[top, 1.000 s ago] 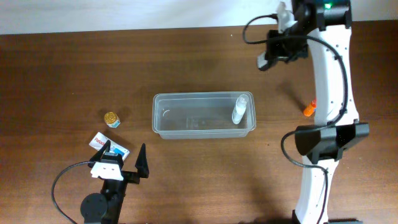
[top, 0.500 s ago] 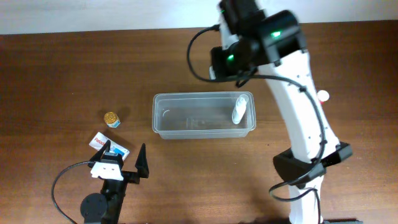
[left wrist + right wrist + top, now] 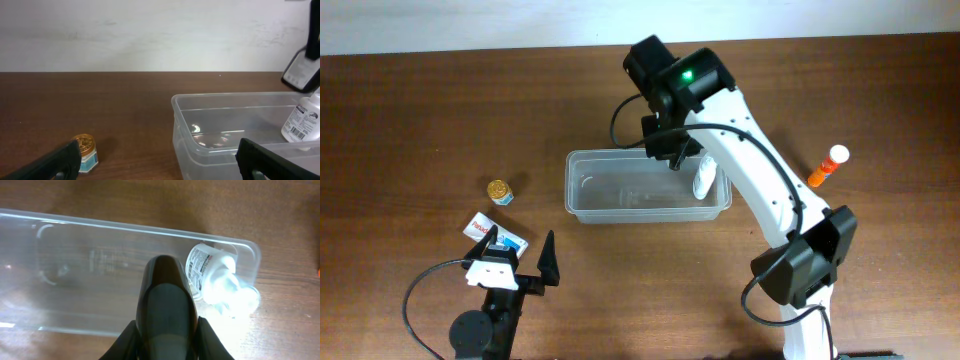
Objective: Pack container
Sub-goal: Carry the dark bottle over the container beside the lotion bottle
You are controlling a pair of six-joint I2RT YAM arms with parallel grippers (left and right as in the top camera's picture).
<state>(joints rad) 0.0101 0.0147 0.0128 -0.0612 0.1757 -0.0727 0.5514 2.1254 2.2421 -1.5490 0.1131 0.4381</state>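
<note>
The container (image 3: 585, 185), a clear shallow tub, sits mid-table with a small white bottle (image 3: 705, 178) leaning in its right end. My right gripper (image 3: 672, 150) hovers over the tub's back rim, shut on a dark rounded bottle (image 3: 165, 295) that points down over the container (image 3: 90, 260), beside the white bottle (image 3: 215, 280). Near the front left edge, my left gripper (image 3: 517, 242) is wide open and holds nothing. In the left wrist view the left gripper (image 3: 159, 150) faces the container (image 3: 200, 130) and a gold-capped jar (image 3: 85, 150).
The gold-capped jar (image 3: 499, 191) stands left of the tub. A white, blue and red packet (image 3: 490, 230) lies by the left gripper's fingers. An orange and white tube (image 3: 828, 166) stands on the table to the right of the tub.
The right arm has swung from the far right back corner leftwards and down over the tub, uncovering the orange tube. The left arm has not moved.
</note>
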